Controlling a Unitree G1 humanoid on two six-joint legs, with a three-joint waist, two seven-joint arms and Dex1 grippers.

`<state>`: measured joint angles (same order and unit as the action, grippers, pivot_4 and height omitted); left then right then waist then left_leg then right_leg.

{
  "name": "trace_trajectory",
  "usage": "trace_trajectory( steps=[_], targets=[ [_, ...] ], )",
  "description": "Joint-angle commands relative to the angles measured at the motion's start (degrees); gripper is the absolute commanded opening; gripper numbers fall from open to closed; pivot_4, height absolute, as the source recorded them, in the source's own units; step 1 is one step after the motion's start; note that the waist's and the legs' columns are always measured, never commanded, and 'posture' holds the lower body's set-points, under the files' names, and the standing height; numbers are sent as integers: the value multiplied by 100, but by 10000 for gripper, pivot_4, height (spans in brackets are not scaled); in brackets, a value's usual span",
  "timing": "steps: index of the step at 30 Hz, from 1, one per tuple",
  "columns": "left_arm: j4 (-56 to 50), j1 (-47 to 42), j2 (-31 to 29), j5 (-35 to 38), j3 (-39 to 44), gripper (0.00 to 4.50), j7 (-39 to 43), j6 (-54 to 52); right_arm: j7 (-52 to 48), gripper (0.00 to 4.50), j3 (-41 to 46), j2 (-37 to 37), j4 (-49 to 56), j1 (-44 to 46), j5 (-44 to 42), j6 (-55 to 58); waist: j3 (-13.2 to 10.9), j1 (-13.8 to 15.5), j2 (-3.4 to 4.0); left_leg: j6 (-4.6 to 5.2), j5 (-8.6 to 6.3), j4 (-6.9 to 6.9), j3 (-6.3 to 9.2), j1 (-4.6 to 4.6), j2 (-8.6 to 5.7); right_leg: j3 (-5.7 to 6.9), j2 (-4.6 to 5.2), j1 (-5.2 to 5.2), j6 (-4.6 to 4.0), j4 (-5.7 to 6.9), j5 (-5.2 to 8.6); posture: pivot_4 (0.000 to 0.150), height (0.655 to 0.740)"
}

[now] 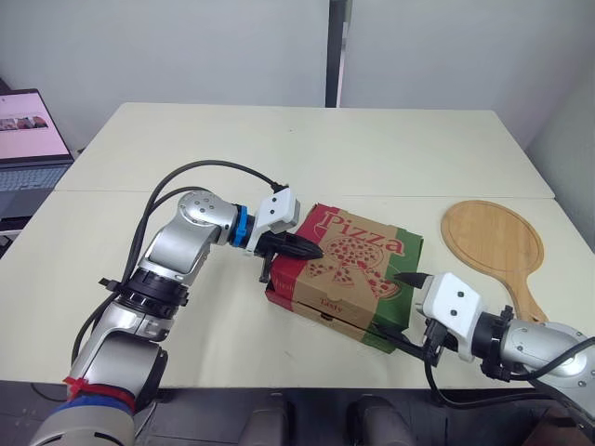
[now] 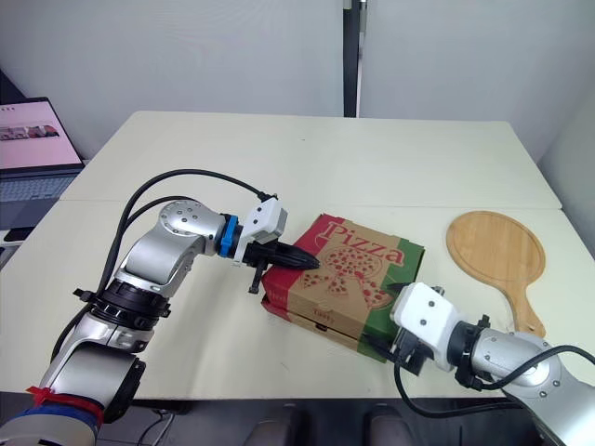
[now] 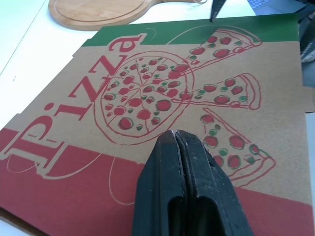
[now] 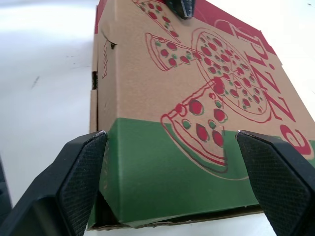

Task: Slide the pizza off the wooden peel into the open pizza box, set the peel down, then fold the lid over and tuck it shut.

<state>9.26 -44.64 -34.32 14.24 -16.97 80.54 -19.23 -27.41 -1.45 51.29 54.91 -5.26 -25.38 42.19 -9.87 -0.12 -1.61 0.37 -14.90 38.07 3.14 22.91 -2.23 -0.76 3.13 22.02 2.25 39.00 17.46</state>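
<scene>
Pizza box (image 1: 349, 272) lid down, red-green print.

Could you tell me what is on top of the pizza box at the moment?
The left hand, shut, rests on the lid of the pizza box; the lid hides whatever is inside.

Pizza box (image 1: 353, 265): brown lid, red band, green band, red lettering, red-and-green pizza print. Peel (image 1: 491, 237): pale wood grain. Table (image 1: 325, 149): cream. Left gripper (image 1: 316, 249): black fingers.
</scene>
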Motion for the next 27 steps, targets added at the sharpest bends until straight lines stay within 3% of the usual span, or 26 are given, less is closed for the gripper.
trace_trajectory(
  steps=[1,16,20,24,27],
  targets=[
    [-365,12,-69,4,19,0,105,131,87,44819,-39,-71,36,-19,302,-111,0,0,0,0,0,0,0,0,0,0,0,0,0,0,0,1500,7318],
    [-630,508,-178,-472,-258,0,17,512,-18,44819,-234,-273,75,-195,786,-83,1,-1,2,0,0,0,0,-3,0,0,-1,-1,0,2,0,1500,7318],
    [-601,481,-148,-520,-243,0,-86,526,-216,44819,252,-440,257,-221,233,42,1,-1,1,0,0,0,0,-3,0,0,-1,-2,0,2,0,1500,7318],
    [-590,441,-109,-521,-211,0,-145,489,-395,44819,875,-664,344,46,-927,527,1,-5,2,0,0,0,0,-5,1,0,-1,-4,0,2,0,1500,7318],
    [-623,423,-95,-503,-196,0,-187,447,-64,43082,307,-1032,-163,922,-887,811,1,-16,2,0,0,-1,1,-9,2,0,-2,-6,0,3,0,1500,7318]
  ],
)
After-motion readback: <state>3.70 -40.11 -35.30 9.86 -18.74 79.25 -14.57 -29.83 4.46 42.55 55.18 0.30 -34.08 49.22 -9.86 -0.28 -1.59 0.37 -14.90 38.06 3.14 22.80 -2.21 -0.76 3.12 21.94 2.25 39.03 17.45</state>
